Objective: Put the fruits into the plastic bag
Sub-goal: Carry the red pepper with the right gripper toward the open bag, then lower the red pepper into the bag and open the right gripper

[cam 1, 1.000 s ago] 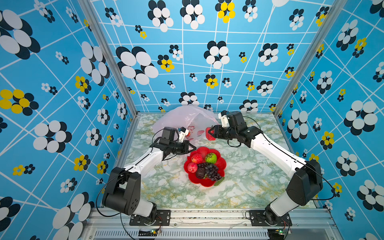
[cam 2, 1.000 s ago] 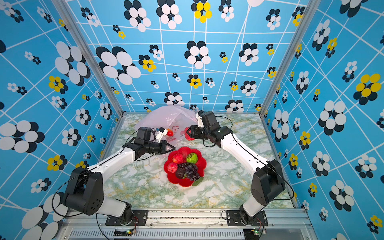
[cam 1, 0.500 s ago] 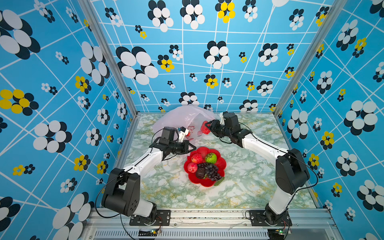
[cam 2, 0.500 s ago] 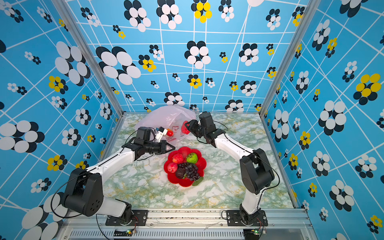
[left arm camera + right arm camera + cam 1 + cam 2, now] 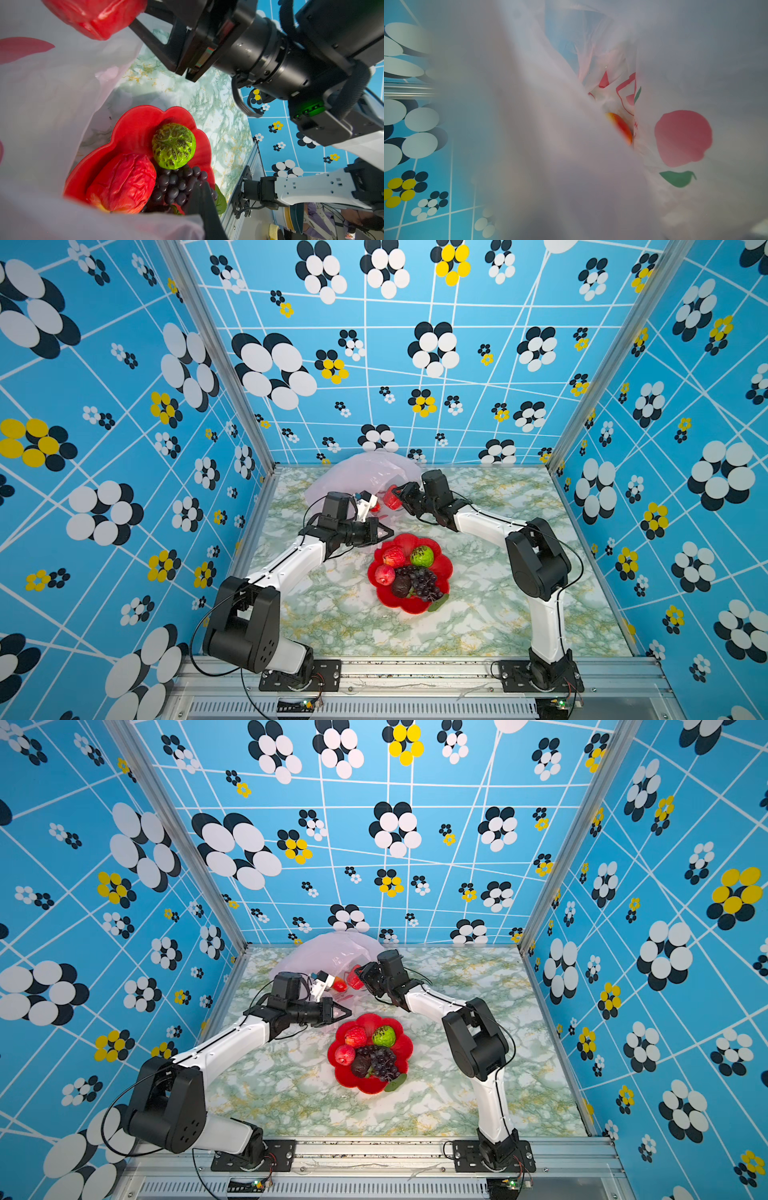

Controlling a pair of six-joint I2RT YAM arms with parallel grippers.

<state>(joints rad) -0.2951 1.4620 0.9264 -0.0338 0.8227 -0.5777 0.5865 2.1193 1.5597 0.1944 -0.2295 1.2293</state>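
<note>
The pale-pink plastic bag (image 5: 361, 475) lies at the back of the table, its mouth facing the plate. My left gripper (image 5: 385, 533) is shut on the bag's lower edge (image 5: 104, 226), one finger (image 5: 204, 204) showing beside the film. My right gripper (image 5: 392, 497) is shut on a red apple (image 5: 97, 14) at the bag's mouth. A yellow-orange mango (image 5: 620, 127) lies inside the bag. On the red plate (image 5: 442, 572) sit two red apples (image 5: 393, 556), a bumpy green fruit (image 5: 422, 556), dark grapes (image 5: 422, 583) and a brown round fruit (image 5: 401, 585).
Bag film fills the right wrist view, so that gripper's jaws are hidden there. The plate stands just in front of my left gripper. Blue flowered walls (image 5: 124, 489) enclose the marble table (image 5: 498, 614) on three sides, with a metal rail (image 5: 415, 668) along the front.
My right gripper has carried the red apple left and back to the bag's mouth, its elbow folding in. The left arm has stayed still, holding the bag.
</note>
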